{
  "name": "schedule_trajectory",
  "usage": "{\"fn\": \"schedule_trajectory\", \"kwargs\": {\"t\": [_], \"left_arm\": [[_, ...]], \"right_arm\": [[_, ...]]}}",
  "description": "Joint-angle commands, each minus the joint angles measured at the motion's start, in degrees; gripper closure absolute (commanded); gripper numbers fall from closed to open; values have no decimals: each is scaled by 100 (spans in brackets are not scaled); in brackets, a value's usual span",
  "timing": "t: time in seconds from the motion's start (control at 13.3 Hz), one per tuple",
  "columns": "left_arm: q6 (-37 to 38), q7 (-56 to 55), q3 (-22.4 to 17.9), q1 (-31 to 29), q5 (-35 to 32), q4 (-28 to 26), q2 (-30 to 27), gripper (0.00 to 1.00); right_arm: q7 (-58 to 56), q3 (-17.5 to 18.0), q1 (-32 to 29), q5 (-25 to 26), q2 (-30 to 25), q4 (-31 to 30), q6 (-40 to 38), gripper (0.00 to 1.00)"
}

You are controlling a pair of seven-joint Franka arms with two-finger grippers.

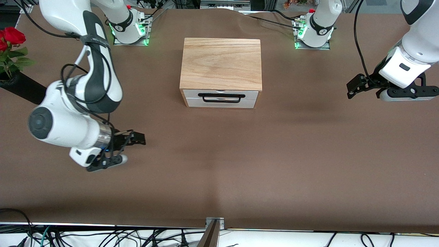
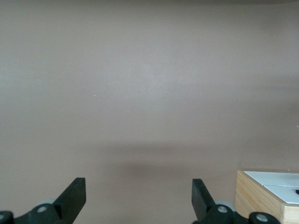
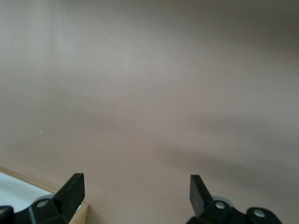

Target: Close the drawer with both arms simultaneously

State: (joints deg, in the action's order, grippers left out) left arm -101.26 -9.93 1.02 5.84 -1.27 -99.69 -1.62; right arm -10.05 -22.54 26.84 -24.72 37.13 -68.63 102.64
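Note:
The wooden box (image 1: pixel 221 63) stands mid-table. Its drawer (image 1: pixel 221 98) shows a white front panel with a black bar handle (image 1: pixel 223 97), facing the front camera. I cannot tell how far out it stands. My right gripper (image 1: pixel 134 149) is open and empty, high over bare table toward the right arm's end, well apart from the box. My left gripper (image 1: pixel 365 92) is open and empty toward the left arm's end, level with the drawer front. In the left wrist view the gripper (image 2: pixel 138 198) is open, with a box corner (image 2: pixel 261 198) at the edge. The right wrist view shows its gripper (image 3: pixel 136 193) open, with a box corner (image 3: pixel 14 191).
Red roses (image 1: pixel 10 44) in a black vase (image 1: pixel 22 88) stand at the right arm's end of the table. The arm bases (image 1: pixel 130 29) (image 1: pixel 313 32) glow green beside the box. A metal bracket (image 1: pixel 214 223) sits at the table's near edge.

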Motion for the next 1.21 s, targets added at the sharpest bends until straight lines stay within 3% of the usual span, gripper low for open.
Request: {"fn": "schedule_trajectory", "kwargs": {"t": [0.0,0.23,0.3,0.45,0.83,1.13], "left_arm": [[142,-27,-59,110,-225,230,180,0],[264,-36,-85,110,-225,230,180,0],[343,-44,-120,101,-216,239,171,0],[344,8,-347,101,-155,257,145,0],[353,17,-489,84,-146,257,118,0],[353,8,-489,84,-137,248,118,0]], "right_arm": [[-6,-198,67,579,-301,69,-227,0],[12,-93,-38,1721,-933,-184,-236,0],[38,99,-265,2021,-1188,-369,-201,0],[29,853,-1115,2356,-1645,-711,-192,0],[-6,1321,-2014,2481,-2664,-1652,-200,0],[12,1384,-2410,2481,-3219,-2329,-279,0]]}}
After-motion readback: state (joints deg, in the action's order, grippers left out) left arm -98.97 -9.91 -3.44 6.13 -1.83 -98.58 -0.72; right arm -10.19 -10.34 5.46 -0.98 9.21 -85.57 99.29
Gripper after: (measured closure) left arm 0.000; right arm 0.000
